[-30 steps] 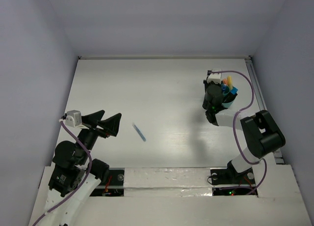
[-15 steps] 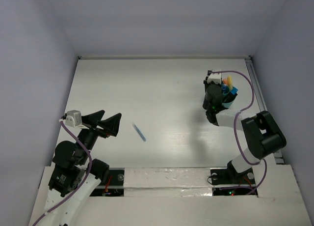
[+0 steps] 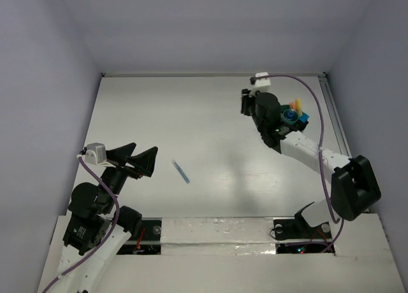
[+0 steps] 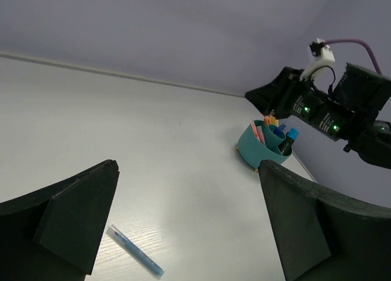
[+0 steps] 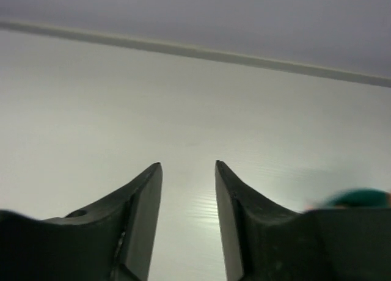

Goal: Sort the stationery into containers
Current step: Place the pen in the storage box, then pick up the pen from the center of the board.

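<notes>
One blue pen (image 3: 181, 171) (image 4: 135, 251) lies alone on the white table, just right of my left gripper (image 3: 137, 159) (image 4: 187, 171). That gripper hangs wide open above the table and holds nothing. The round teal cup (image 3: 292, 122) (image 4: 264, 151) stands at the far right with several pens and markers upright in it, orange, pink, blue and black among them. My right gripper (image 3: 245, 104) (image 5: 188, 165) hovers just left of the cup, its fingers parted with only bare table between them. A blurred bit of the cup's rim (image 5: 360, 198) shows at the right edge of the right wrist view.
White table (image 3: 191, 114) enclosed by pale walls on the left, back and right. A metal rail (image 3: 336, 121) runs along the right edge beside the cup. My right arm's forearm (image 3: 312, 153) stretches from the near right toward the cup.
My right gripper has come up off the cup and swung left and farther back, and its fingers have spread apart. The left arm and the blue pen stayed put.
</notes>
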Controlling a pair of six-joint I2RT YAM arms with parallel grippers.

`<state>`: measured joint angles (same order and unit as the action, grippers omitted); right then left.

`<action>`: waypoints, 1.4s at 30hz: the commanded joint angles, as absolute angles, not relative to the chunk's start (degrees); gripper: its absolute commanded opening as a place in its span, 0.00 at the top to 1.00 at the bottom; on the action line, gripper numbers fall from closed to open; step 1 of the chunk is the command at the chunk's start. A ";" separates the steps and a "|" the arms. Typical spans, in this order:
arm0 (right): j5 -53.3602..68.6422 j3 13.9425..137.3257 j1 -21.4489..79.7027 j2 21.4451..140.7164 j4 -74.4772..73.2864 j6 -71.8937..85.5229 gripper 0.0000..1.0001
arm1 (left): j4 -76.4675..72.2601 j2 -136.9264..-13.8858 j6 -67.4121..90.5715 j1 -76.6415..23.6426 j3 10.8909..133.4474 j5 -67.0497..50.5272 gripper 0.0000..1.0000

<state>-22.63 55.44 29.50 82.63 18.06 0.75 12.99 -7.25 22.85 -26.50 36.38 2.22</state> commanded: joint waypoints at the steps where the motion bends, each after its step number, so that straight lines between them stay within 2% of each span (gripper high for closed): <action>1: -7.58 64.74 39.68 88.14 2.66 5.80 0.49 | 10.20 -7.29 22.50 -26.19 37.18 2.37 0.01; 6: -1.68 78.37 50.08 100.79 -10.44 6.59 0.42 | 10.37 -7.21 22.67 -26.19 37.35 2.72 0.01; 11: -3.16 90.50 57.47 112.84 -19.24 7.03 0.34 | 10.63 -6.77 22.68 -26.19 37.44 3.25 0.01; 20: -5.19 99.49 61.34 123.57 -27.33 10.10 0.37 | 10.90 -5.63 22.76 -26.19 37.62 4.04 0.01; 25: -5.62 101.42 61.88 127.34 -31.46 11.07 0.48 | 10.90 -5.45 22.85 -26.19 37.70 4.04 0.01; 29: -6.06 101.43 62.40 128.76 -33.13 12.65 0.68 | 10.90 -5.36 22.85 -26.19 37.62 4.04 0.01; 30: -6.24 101.34 62.40 128.85 -33.22 12.74 0.77 | 10.81 -5.36 22.76 -26.19 37.62 3.96 0.01; 32: -6.85 101.34 62.40 128.94 -33.84 13.09 0.80 | 10.81 -5.45 22.85 -26.19 37.53 3.87 0.01; 35: -9.57 101.60 62.40 128.76 -34.80 13.27 1.00 | 10.72 -5.54 22.76 -26.19 37.53 3.69 0.01; 38: -14.41 98.01 61.09 125.87 -30.95 13.97 1.00 | 10.72 -5.54 22.76 -26.19 37.53 3.60 0.01; 42: -21.76 87.65 54.68 111.77 -21.12 16.60 1.00 | 10.63 -5.54 22.76 -26.19 37.53 3.34 0.01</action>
<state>-13.02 92.73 60.25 122.98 -27.07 13.93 13.10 -6.13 22.90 -26.50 36.38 3.53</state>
